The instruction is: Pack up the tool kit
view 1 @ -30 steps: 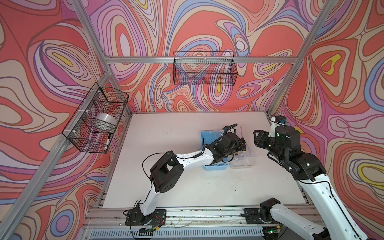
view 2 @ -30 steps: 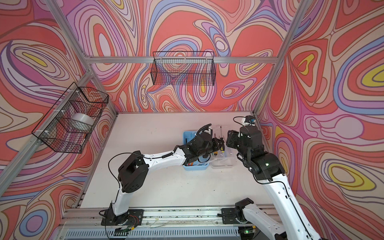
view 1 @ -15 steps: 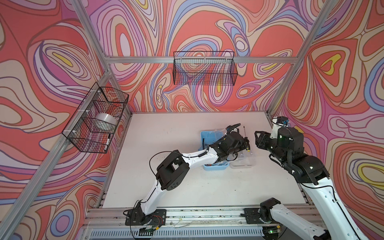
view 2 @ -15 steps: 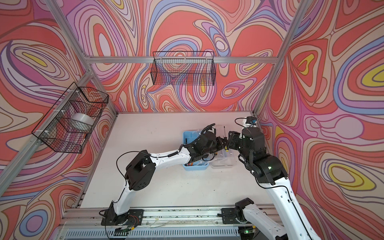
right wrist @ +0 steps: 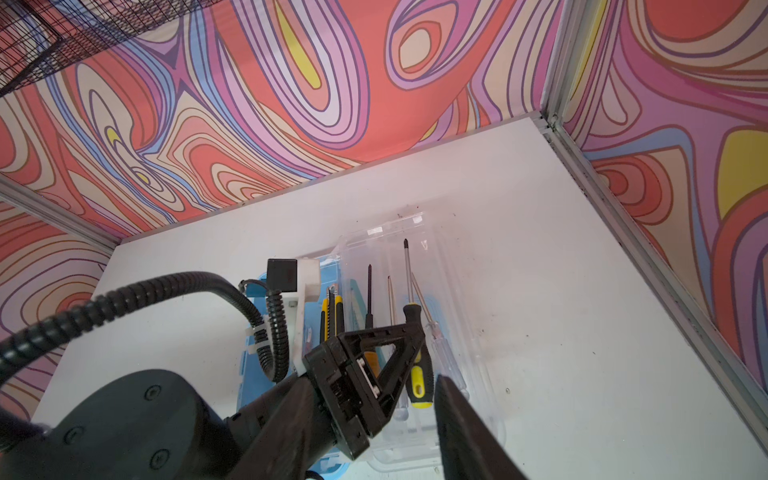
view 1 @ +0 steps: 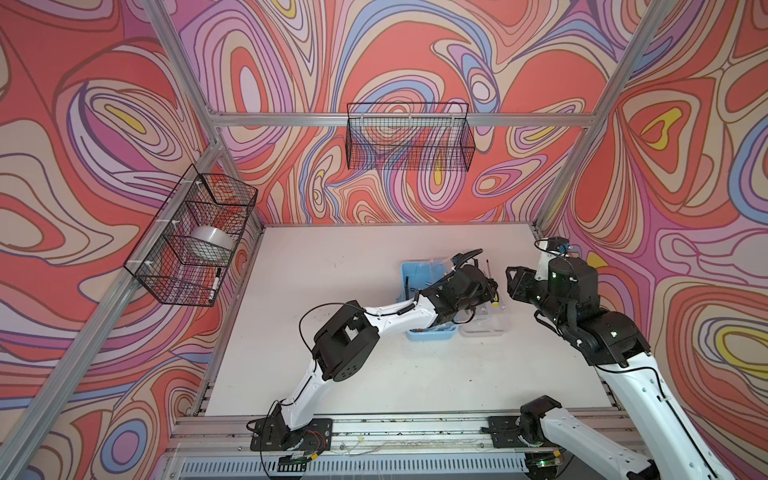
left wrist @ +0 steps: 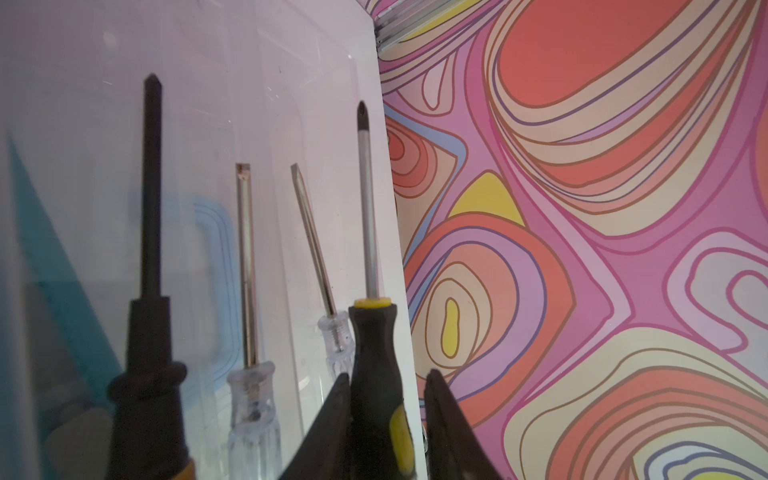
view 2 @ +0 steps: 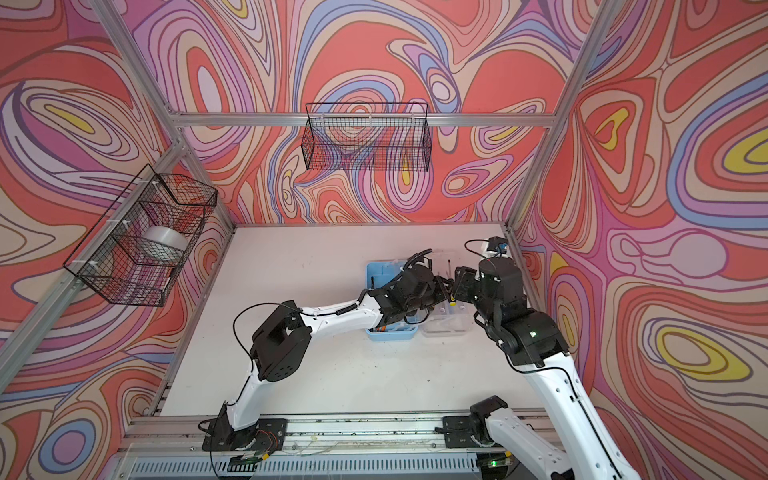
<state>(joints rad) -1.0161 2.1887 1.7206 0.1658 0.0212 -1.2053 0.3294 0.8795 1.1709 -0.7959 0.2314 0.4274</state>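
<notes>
In the right wrist view both fingers of the right jaws show, parted about half open with nothing held. Beyond, the left jaws stand parted about the black-and-yellow screwdriver (left wrist: 374, 353), over the clear lid (right wrist: 453, 257) of the tool kit (view 1: 432, 332), right of centre in both top views. Seemingly the placing step. Next, back off cleanly, sparing the neighbouring drivers (left wrist: 249, 270).

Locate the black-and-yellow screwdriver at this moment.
The black-and-yellow screwdriver lies in the open clear lid, just right of the blue box in both top views, handle between the left claw's parted fingers, beside a clear-handled screwdriver.
</notes>
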